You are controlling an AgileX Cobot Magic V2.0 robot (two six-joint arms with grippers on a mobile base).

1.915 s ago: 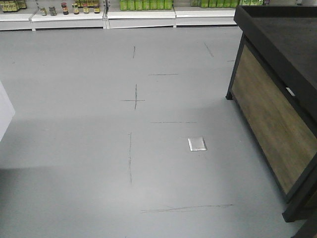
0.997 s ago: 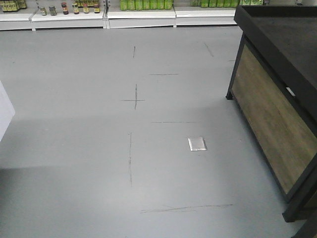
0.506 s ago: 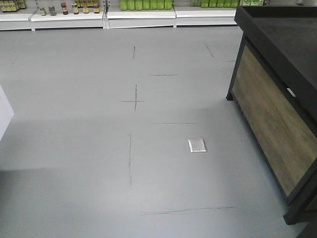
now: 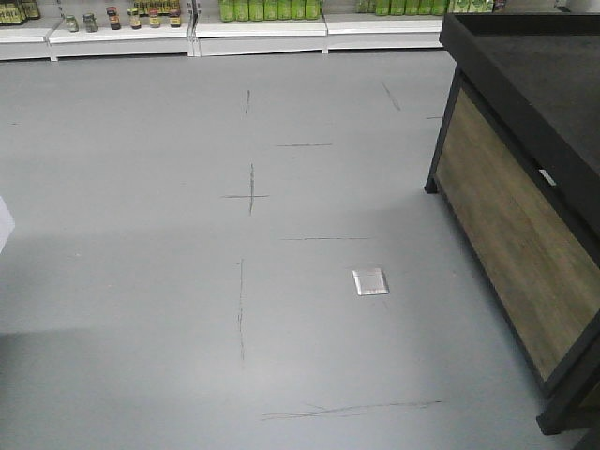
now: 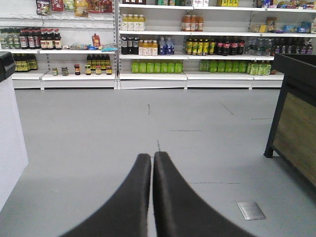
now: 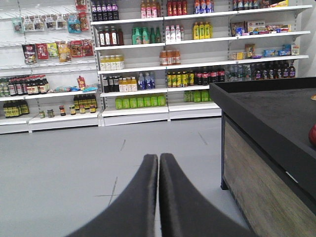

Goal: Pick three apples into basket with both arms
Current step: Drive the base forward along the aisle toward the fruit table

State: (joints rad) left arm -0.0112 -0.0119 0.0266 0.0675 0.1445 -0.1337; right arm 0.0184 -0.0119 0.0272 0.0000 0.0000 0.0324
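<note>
Grey floor [image 4: 141, 281] fills the front view, crossed by thin dark scuff lines [image 4: 250, 192]. A small metal plate [image 4: 370, 281] is set into it right of centre. On the right is a black stand [image 4: 506, 216] with a wood-look side panel and a dark top. Along the far wall run white shelves [image 4: 258, 28] with green bottles [image 4: 267, 9] and, further left, small jars [image 4: 112, 19]. Neither arm shows in this view.

From the left wrist, the left claw [image 5: 152, 156] points across the floor toward the far shelves. Its two black fingers are pressed together with only a hairline between them and nothing held. A white counter [image 5: 10, 148] stands at the left edge. The stand's corner is on the right, with the plate on the near floor beside it.

From the right wrist, the right claw [image 6: 159, 157] is likewise closed on nothing, fingers side by side, aimed at the shelves of bottles. The stand is close on the right, its black top in plain view. At the right edge of the frame a red sliver [image 6: 312, 134] sits on that top. It is rounded and mostly cut off, and it may be one of the apples, but too little shows to tell.
</note>
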